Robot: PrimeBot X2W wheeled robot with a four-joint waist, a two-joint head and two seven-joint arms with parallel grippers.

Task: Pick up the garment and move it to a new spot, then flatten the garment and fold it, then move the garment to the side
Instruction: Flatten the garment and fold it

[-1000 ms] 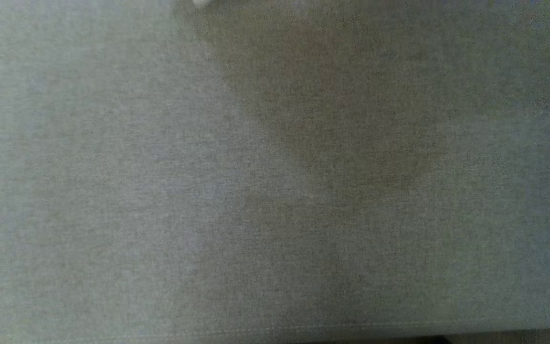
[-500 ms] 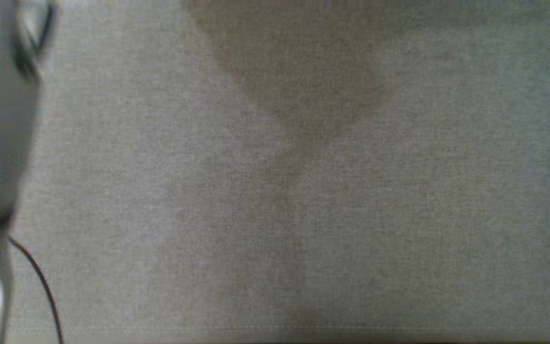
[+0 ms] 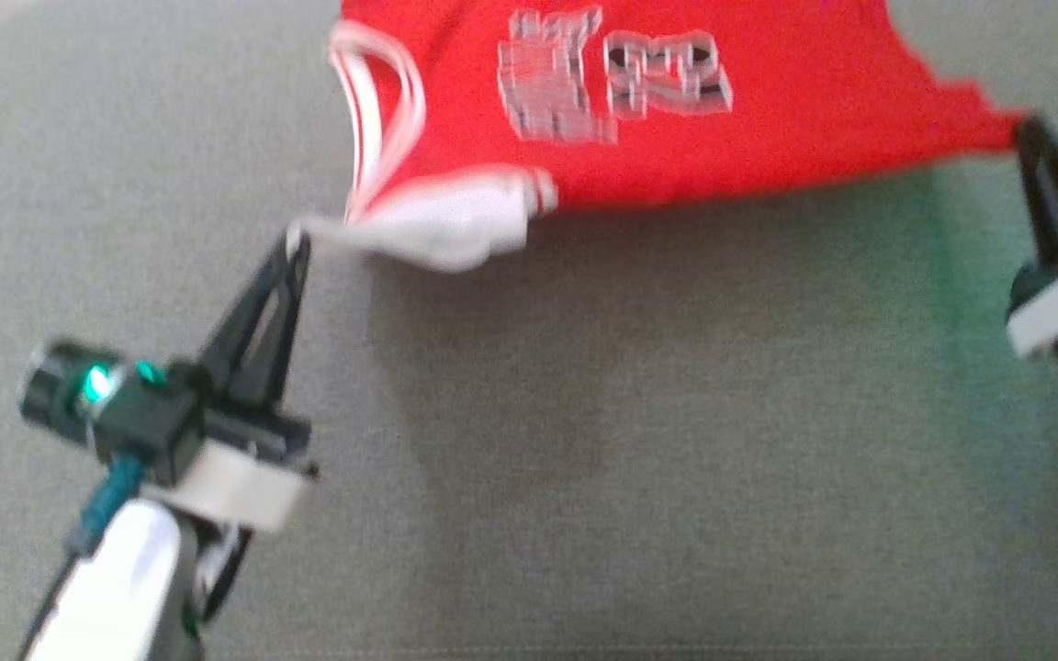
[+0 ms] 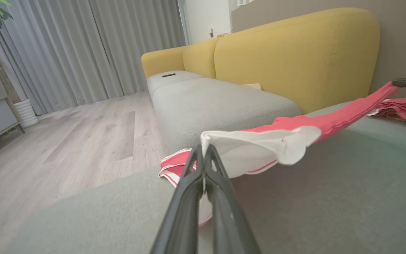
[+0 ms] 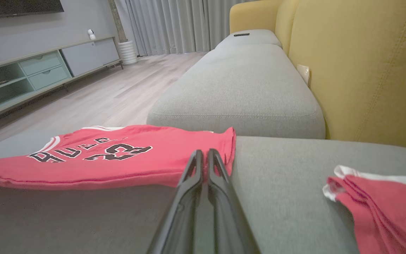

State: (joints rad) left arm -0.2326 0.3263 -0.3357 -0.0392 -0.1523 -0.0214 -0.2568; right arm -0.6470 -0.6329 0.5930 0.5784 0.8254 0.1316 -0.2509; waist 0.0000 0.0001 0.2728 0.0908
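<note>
well, the head view looks straight down on the garment (image 3: 676,138), a red jersey with white trim and blurred block lettering (image 3: 612,83), spread toward the top of the grey seat cushion (image 3: 584,459) and stretched between the two arms. the left gripper (image 3: 295,240) is clamped shut on the white, bunched corner at the jersey's left end, and the right gripper (image 3: 1029,128) is pinched closed on the red corner at the far right. the left wrist view adds what the overhead cannot: the cloth hangs off the cushion as a taut band, rising from the closed fingers toward the other arm's dark fingertip at the right edge, with a striped part sagging onto the seat below. it also shows the yellow backrest (image 4: 294,53), the wooden floor (image 4: 65,141) and pale curtains (image 4: 83,46). the right wrist view gives the print more sharply, black letters and numerals outlined in white, seen sideways, and the hem folded just at its closed fingers. a second red cloth (image 5: 382,201) with a white edge lies on the cushion to that view's right, apart from the jersey, and a low cabinet (image 5: 30,77) stands across the room.
</note>
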